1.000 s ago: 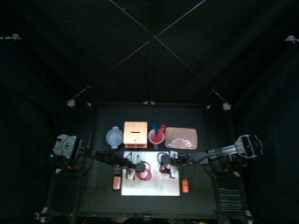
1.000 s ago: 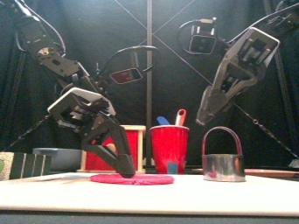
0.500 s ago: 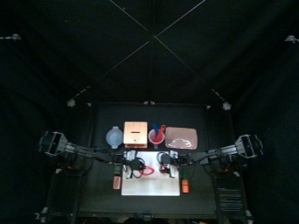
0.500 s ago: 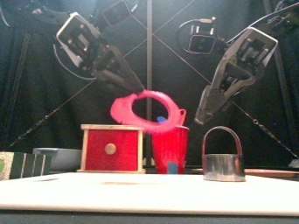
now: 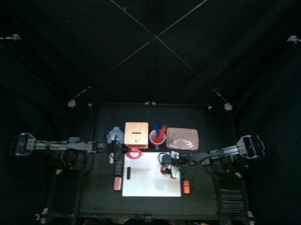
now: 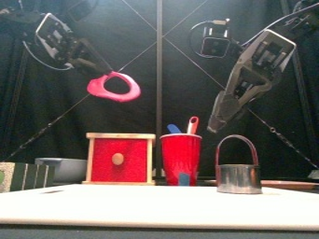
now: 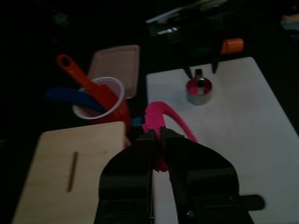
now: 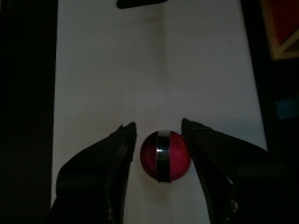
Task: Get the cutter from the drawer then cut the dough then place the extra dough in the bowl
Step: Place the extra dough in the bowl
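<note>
Left claw (image 6: 97, 73) is clenched on the extra dough (image 6: 112, 95), a pink ring with its middle cut out. It holds the ring by one edge, high above the worktop (image 5: 94, 189). From the front the ring hangs free over the wooden box (image 6: 119, 159) and touches nothing else. The left wrist view shows the jaws closed on a strip of it.

Right claw (image 6: 214, 123) is released, with its jaws spread. It hovers just above the cutter (image 6: 237, 175) and apart from the wire handle. The cutter stands upright on the white board (image 5: 153, 180). The right wrist view looks straight down into it and shows a red round inside, which I take to be the cut piece.

Step in hand, as I judge it: the cutter is out and the cut is made, so this is the last leg, carrying the extra dough to the bowl (image 5: 114, 136). The bowl sits at the left, just beside the wooden box and toward the back of the worktop. From above, the ring lies near it but not over it.

Next move, as I judge it:
- Swing the left arm back and outward until the ring is squarely over the bowl.
- Lower it so the soft ring does not drape over the rim or catch the box.
- Open the jaws only then.

The dough looks limp and may cling to a jaw, so a low release seems wise. The right arm need do nothing.
</note>
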